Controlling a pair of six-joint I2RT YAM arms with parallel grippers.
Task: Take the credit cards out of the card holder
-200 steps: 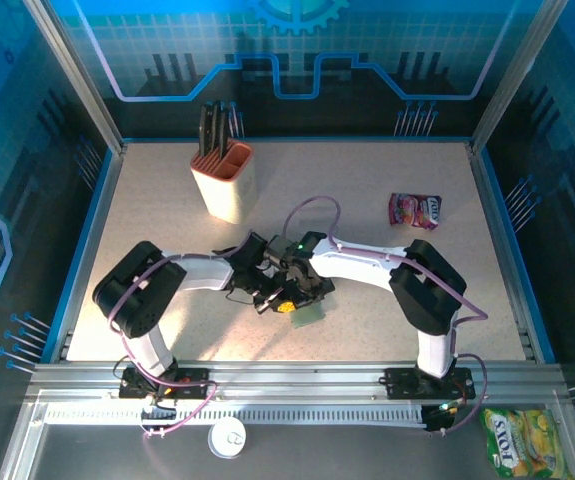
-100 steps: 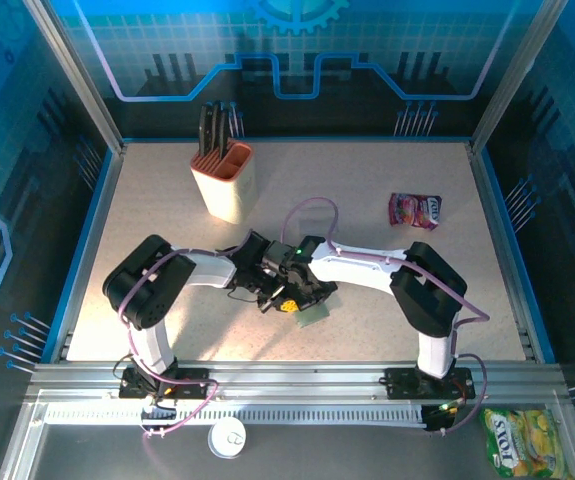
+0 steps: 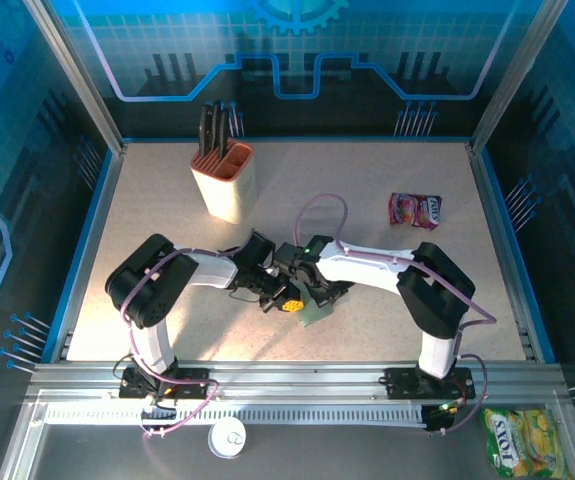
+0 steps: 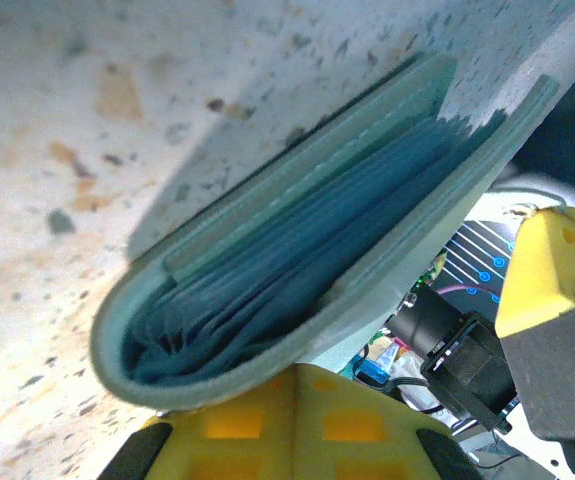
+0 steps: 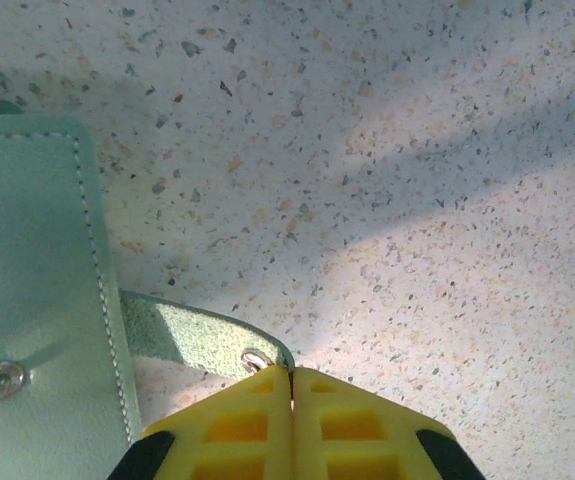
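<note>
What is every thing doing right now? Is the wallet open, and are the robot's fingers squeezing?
card holder: partly open, strap unsnapped.
credit cards: blue edges tucked inside, none out.
left gripper: fingers closed, apparently on the card holder's panel.
right gripper: fingers closed on the strap.
knife block: upright, knives in it.
snack packet: lying flat.

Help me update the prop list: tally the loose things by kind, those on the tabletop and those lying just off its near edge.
Card holder: 1
Knife block: 1
Snack packets: 2, a pink-red packet on the table and a yellow-green packet off it at the near right
White round lid-like thing: 1
Total: 5
</note>
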